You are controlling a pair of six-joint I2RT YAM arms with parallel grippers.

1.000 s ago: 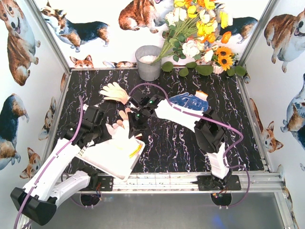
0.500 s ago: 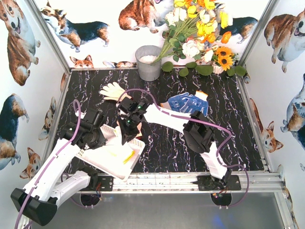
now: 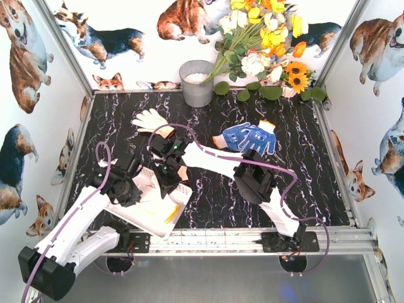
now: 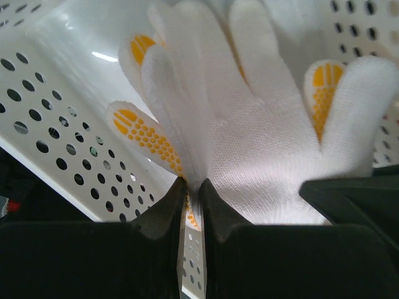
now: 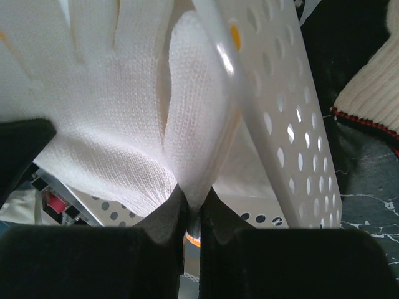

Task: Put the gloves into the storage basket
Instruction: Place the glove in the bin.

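A white glove [image 4: 262, 137] with yellow-orange dots hangs inside the white storage basket [image 3: 142, 213]. My left gripper [image 4: 192, 187] is shut on one edge of it. My right gripper [image 5: 193, 200] is shut on another fold of the same glove [image 5: 112, 112], just inside the basket's perforated wall [image 5: 280, 112]. From above, both grippers [image 3: 132, 180] [image 3: 167, 178] meet over the basket's far end. A cream glove [image 3: 150, 120] lies on the table behind the basket. A blue dotted glove [image 3: 249, 136] lies right of centre. The white glove's yellow dots show in the basket.
A grey metal bucket [image 3: 197, 82] stands at the back centre with a bunch of flowers [image 3: 268, 44] to its right. The basket sits tilted at the front left. The cream glove's cuff [image 5: 368, 93] lies just outside the basket wall.
Both grippers have carried the white glove left and down, from above the table to inside the basket. The right arm's swing has uncovered the blue glove.
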